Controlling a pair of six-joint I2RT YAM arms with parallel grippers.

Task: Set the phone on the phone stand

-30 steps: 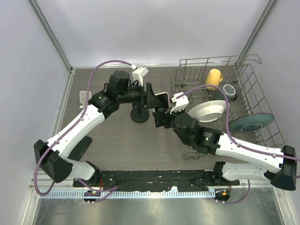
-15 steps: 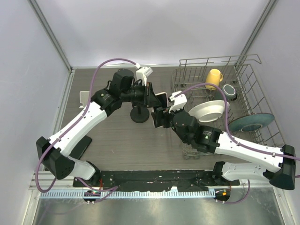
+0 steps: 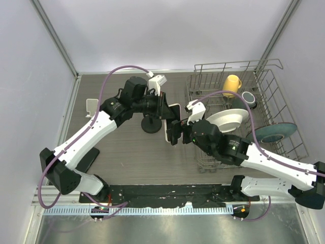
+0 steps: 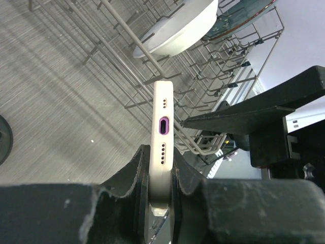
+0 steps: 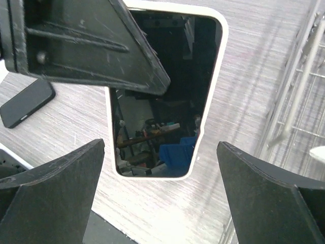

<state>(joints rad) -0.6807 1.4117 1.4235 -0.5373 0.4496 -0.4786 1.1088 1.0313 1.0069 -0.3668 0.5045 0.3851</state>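
My left gripper (image 3: 162, 105) is shut on a white-edged phone (image 3: 174, 110) and holds it on edge above the table, just right of the black phone stand (image 3: 151, 124). In the left wrist view the phone (image 4: 163, 122) stands between the jaws of that gripper (image 4: 161, 158), its port end facing the camera; the stand's round base (image 4: 3, 138) shows at the left edge. My right gripper (image 3: 173, 133) is open and empty, just near of the phone. In the right wrist view its fingers (image 5: 161, 148) frame the phone's dark screen (image 5: 167, 96) without touching it.
A wire dish rack (image 3: 264, 76) at the right holds a yellow mug (image 3: 232, 84), a white bowl (image 3: 224, 121) and a blue-green plate (image 3: 274, 132). A second, black phone (image 3: 87, 158) lies near the left arm's base. A small white piece (image 3: 91, 105) sits at the far left.
My right gripper has drawn back a little from the phone toward the near side. My left gripper has shifted slightly and closed on the phone.
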